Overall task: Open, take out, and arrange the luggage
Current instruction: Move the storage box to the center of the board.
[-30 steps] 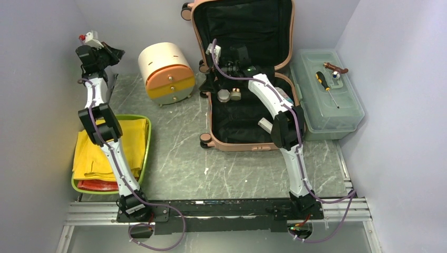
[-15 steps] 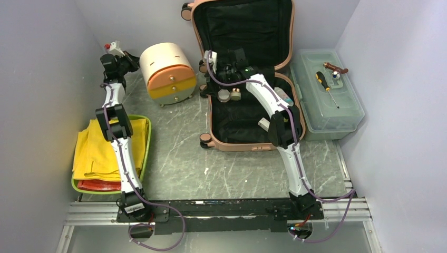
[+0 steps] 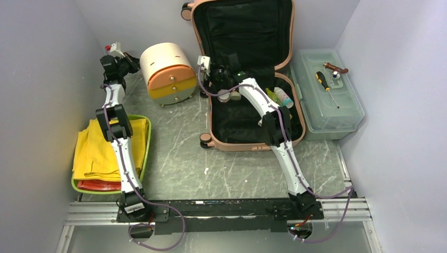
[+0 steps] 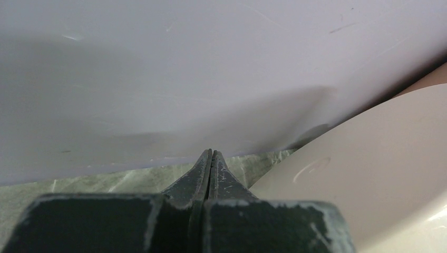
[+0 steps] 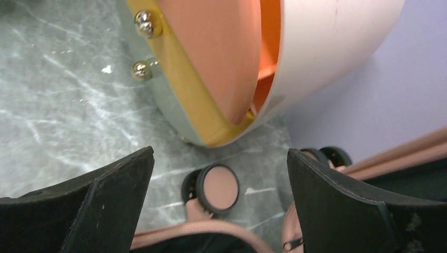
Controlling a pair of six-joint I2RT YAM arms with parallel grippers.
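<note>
The luggage [image 3: 237, 147], a salmon-pink hard-shell suitcase, lies open at the back of the table with its lid [image 3: 242, 26] leaning on the rear wall. Small bottles [image 3: 279, 96] and round jars [image 3: 229, 95] rest on its black lining. My right gripper [image 3: 210, 79] hovers open over the suitcase's left rim. In the right wrist view this gripper [image 5: 220, 153] has nothing between its fingers, with a dark wheel [image 5: 219, 188] and the pink rim [image 5: 211, 229] below. My left gripper [image 3: 129, 63] is shut and empty by the back wall; in the left wrist view it [image 4: 211, 154] points at the wall.
A cream half-round box with orange-yellow drawers [image 3: 166, 74] stands between the two grippers, close to both [image 5: 221, 58] [image 4: 379, 158]. A translucent toolbox [image 3: 327, 95] with a screwdriver [image 3: 327, 84] on top sits right of the suitcase. A green tray [image 3: 148, 138] of yellow cloth lies front left.
My right gripper has turned near the suitcase's left rim, uncovering the bottles. My left gripper swung right toward the cream box, then stopped.
</note>
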